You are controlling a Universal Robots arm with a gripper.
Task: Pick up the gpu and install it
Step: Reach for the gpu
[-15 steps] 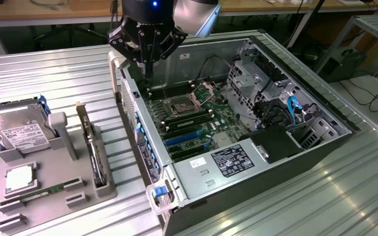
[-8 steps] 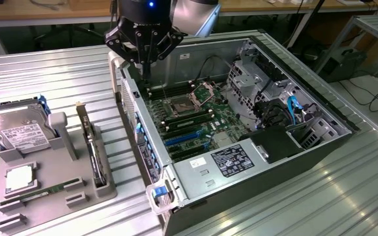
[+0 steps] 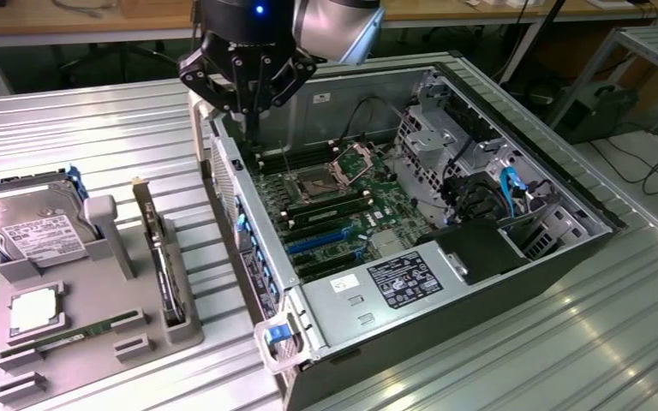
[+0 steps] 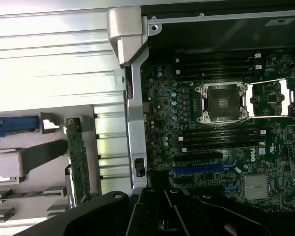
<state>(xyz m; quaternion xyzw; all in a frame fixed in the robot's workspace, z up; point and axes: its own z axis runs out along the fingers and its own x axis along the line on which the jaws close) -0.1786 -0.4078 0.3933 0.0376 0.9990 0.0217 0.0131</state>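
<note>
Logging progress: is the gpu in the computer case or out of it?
Out: the gpu stands on edge in the gray holder beside the open case, not seated on the motherboard.

The gpu (image 3: pixel 164 265) stood edge-on in its holder (image 3: pixel 112 295), so I could not see its face. The hard drive (image 3: pixel 26 227) had a label too small for me to read.

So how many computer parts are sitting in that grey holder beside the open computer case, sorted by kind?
hard drive: 1
gpu: 1
green memory stick: 1
square silver chip: 1
Total: 4
</note>
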